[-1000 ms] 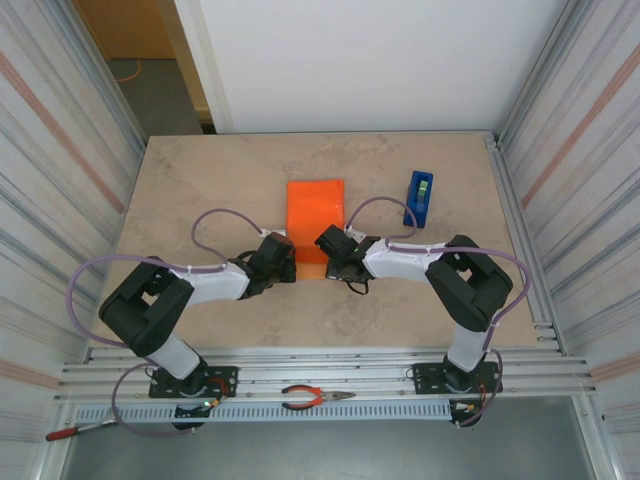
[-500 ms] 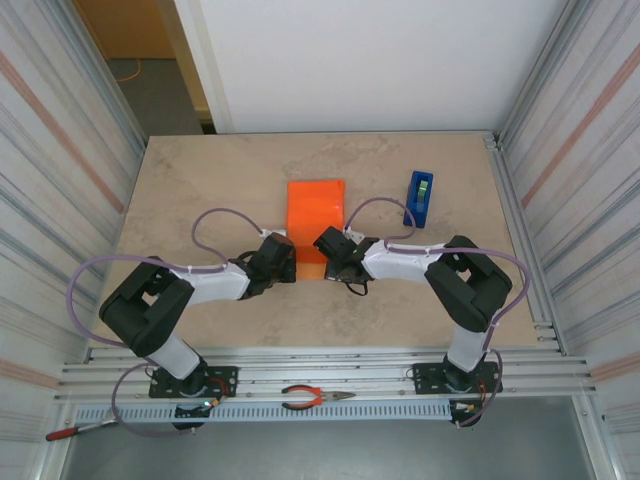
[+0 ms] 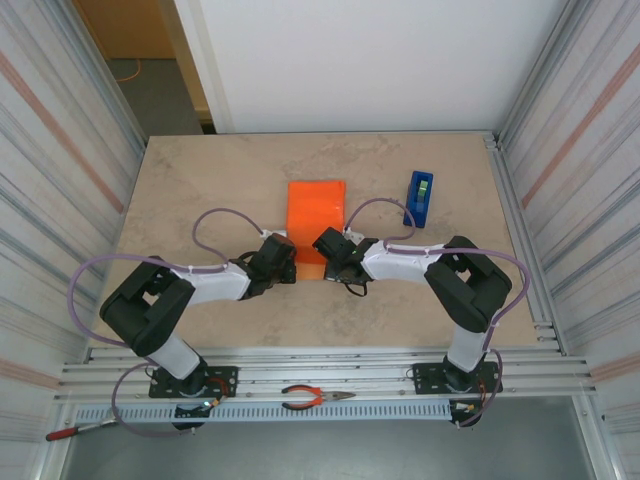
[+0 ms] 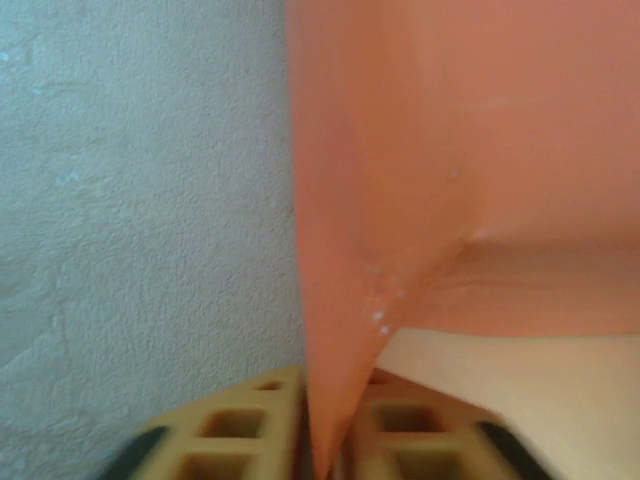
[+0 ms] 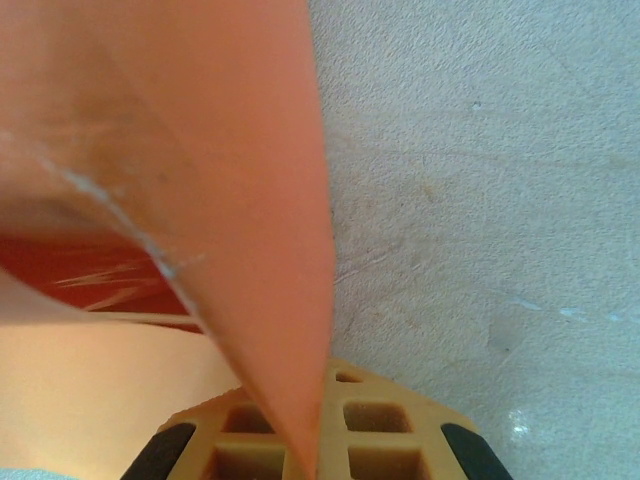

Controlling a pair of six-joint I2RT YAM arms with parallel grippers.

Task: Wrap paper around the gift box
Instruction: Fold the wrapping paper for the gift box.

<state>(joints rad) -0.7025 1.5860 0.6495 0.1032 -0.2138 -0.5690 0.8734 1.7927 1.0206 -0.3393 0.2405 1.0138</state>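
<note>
Where the tan, latticed fingers (image 4: 235, 440) of the left tool (image 4: 322, 445) come close together, a tapering fold of the paper (image 4: 440, 150) runs down between them. Tool slightly open and opening, that fold loose between the fingers. Bare worktop (image 4: 140, 200) to the left of the crease. Just right of the fold, under the orange, a pale cream surface; cannot tell whether it is the paper's underside or something else.

Right tool (image 5: 300, 445): mirrored arrangement. Fingers (image 5: 385, 430) shut onto a pointed flap of paper that narrows into the gap between them. Left of the flap is a darker, glossy red-orange strip with cream below it; not identifiable from this close.

From above: left tool (image 3: 283, 258) and right tool (image 3: 326, 245) face each other across the near end of the orange packet, one at each near corner, both touching it. The paper is folded into a rectangle with its long sides running near to far, sitting about the middle of the worktop. The gift box cannot be made out apart from the paper, which is the same orange throughout.

Outward from there:
- Blue tape dispenser (image 3: 419, 198) lies right of the packet and apart from it, in the far half of the worktop toward the right edge.
- Purple cables (image 3: 215, 222) loop from each arm above the worktop, near the packet's near end.
- Red-handled pliers (image 3: 316, 398) lie on the metal rails in front of the near edge, between the two arm bases.
</note>
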